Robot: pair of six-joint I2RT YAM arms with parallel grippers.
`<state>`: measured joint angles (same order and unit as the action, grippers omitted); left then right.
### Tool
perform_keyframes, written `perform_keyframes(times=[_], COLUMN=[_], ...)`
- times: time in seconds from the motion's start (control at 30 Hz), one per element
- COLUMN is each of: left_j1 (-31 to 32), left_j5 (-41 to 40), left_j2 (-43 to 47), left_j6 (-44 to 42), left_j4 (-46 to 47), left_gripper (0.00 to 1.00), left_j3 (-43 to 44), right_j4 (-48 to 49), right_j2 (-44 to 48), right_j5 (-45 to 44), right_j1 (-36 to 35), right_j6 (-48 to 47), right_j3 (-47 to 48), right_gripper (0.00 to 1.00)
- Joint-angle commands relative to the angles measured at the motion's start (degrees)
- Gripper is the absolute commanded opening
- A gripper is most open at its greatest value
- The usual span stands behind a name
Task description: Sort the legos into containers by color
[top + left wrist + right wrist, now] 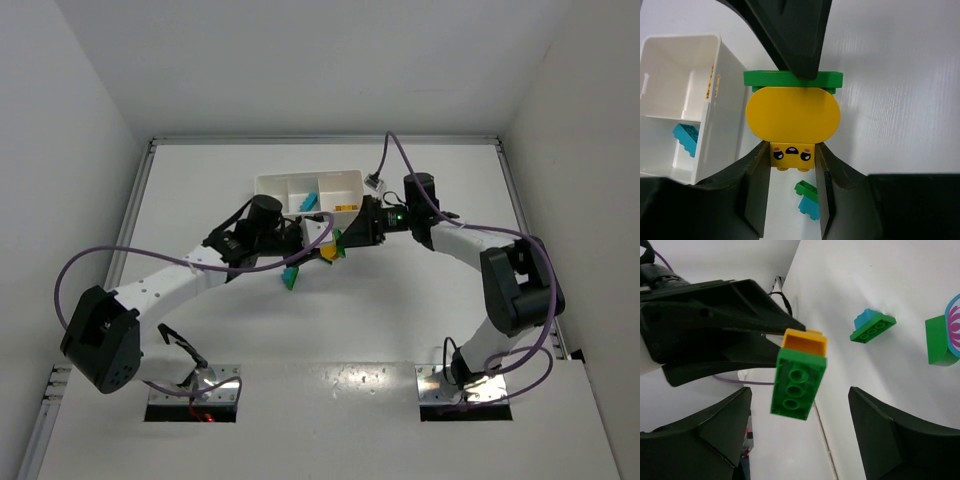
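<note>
White walls stand round a white bench (200, 190). A white tray (262, 184) sits at the far side, with three boxes in a row. A blue lego (310, 203) lies in the middle box. An orange bit (346, 208) lies in the right box, but it is too small to make out well.

Just in front of the tray the two tools meet. The left tool (792, 150) is squeezed tight on a yellow lego (792, 156) with a little face on it. A yellow oval (792, 114) is stuck on that lego, and a green lego (797, 382) sits on the far end. The three are held up off the bench.

The right tool (800, 395) is spread wide, one side on each side of the green lego, with a gap on both sides. It holds nothing. In the left wrist view one of its dark fingers (790, 35) hides part of the green lego.

On the bench near the tools lies a small pair (871, 327), a green lego with a blue one stuck to it. A green piece (941, 340) with a pink and blue picture is cut off at the edge of the right wrist view.
</note>
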<state>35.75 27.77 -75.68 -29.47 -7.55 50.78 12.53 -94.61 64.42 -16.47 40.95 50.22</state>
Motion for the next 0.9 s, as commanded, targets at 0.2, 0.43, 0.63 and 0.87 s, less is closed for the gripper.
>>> perform_keyframes(times=[0.2, 0.43, 0.63, 0.87], left_j1=[1.0, 1.0, -0.1, -1.3], left_j5=[0.4, -2.8, -5.3, -8.7], left_j2=[3.0, 3.0, 4.7, 7.1], left_j6=[-0.2, -0.8, 0.5, 5.7], left_j4=[2.7, 2.7, 2.1, -0.2], left_gripper=[0.09, 0.09, 0.09, 0.08], left_j3=[0.7, -1.6, -3.3, -5.3], right_j4=[1.4, 0.8, -2.2, -7.6], right_j2=[-2.8, -1.7, 2.7, 6.8], right_j5=[-0.5, 1.2, 1.2, 1.8], right_j1=[-0.8, -0.8, 0.8, 3.3], right_j6=[-1.4, -3.7, -7.7, -13.2], right_j3=[4.7, 5.2, 2.7, 1.4], right_gripper=[0.50, 0.07, 0.00, 0.00])
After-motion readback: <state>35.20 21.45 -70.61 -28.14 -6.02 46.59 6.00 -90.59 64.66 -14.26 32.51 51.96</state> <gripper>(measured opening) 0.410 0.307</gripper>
